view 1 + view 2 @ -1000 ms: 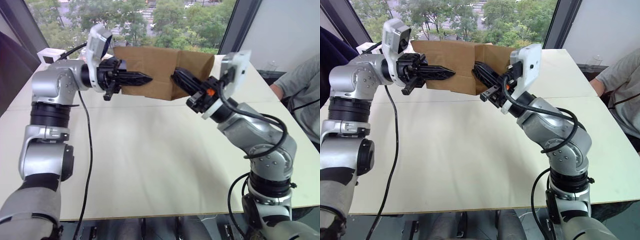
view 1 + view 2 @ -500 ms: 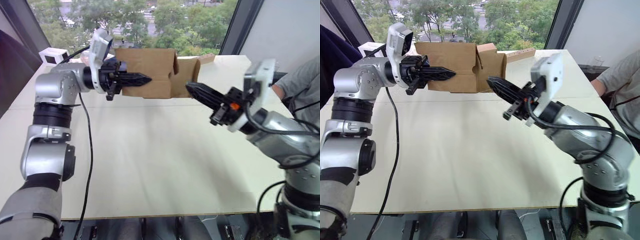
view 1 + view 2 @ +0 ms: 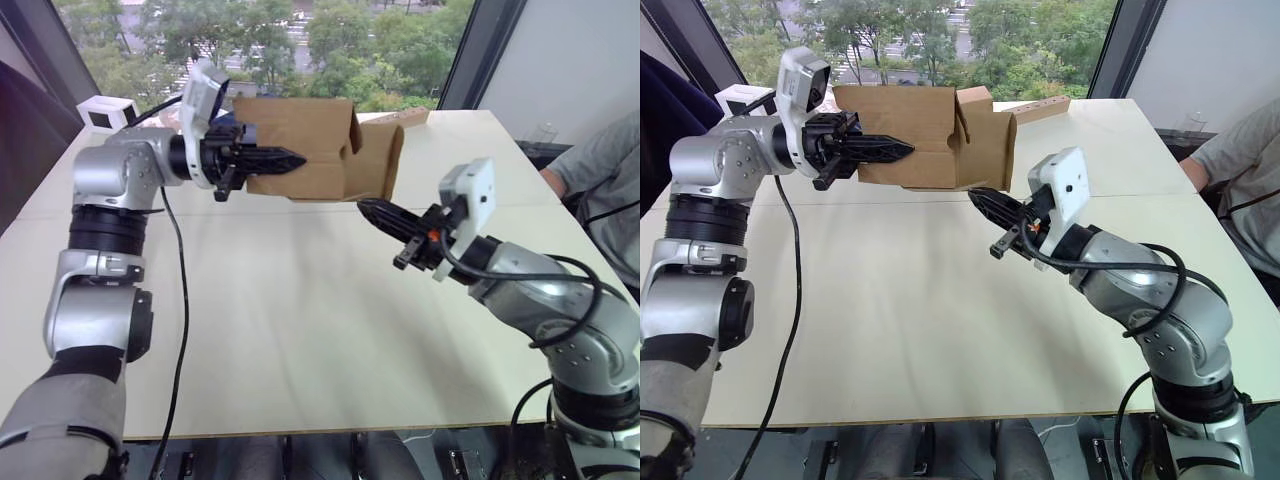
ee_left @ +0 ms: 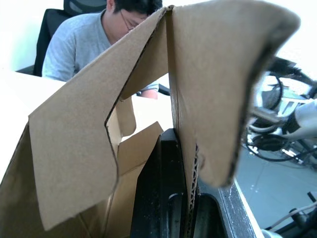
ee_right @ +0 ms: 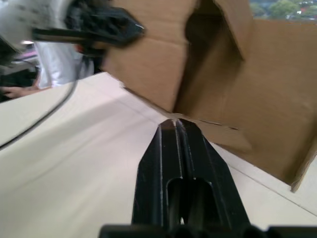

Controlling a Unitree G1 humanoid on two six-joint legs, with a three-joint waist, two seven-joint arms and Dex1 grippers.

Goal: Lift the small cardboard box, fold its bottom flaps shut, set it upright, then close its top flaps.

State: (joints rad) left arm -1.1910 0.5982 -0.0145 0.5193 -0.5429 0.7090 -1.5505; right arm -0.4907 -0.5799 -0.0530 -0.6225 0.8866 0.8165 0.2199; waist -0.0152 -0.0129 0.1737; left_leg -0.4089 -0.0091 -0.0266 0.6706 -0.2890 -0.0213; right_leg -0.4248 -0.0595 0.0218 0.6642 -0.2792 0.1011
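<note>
Head camera, left and right eye: a pale cream desk point(image 3: 300, 330) fills the lower part of the scene, its surface bare and clean, with a seam running across it near the far edge. Behind the far edge a large window point(image 3: 300, 40) gives onto green trees, framed by dark mullions. A person in a grey sleeve point(image 3: 600, 170) sits at the right edge of the desk. A small white box point(image 3: 105, 112) stands at the far left corner, and a long thin tan block point(image 3: 1035, 108) lies toward the far edge, behind the carton.

The small cardboard box point(image 3: 300, 145) is held off the desk, above its far portion, lying on its side. The left gripper point(image 3: 275, 158) is clamped on the near wall of the box, fingers together on the cardboard. At the box's right-hand end the flaps point(image 3: 375, 160) stand open, one hanging down as a broad panel. The right gripper point(image 3: 372, 213) hovers just below and in front of that hanging flap, fingers pressed together and holding nothing.

Left wrist view: the black fingers point(image 4: 163, 198) pinch a corrugated wall edge between them. Open cardboard panels spread ahead, and a seated person in a grey top point(image 4: 84, 44) is visible beyond.

Right wrist view: the right gripper's fingers point(image 5: 183, 173) lie closed flat together, their tip just short of the lower edge of a flap point(image 5: 218, 134). The box's open end gapes ahead, with the left gripper point(image 5: 106, 25) on its wall and the cream desk below.
</note>
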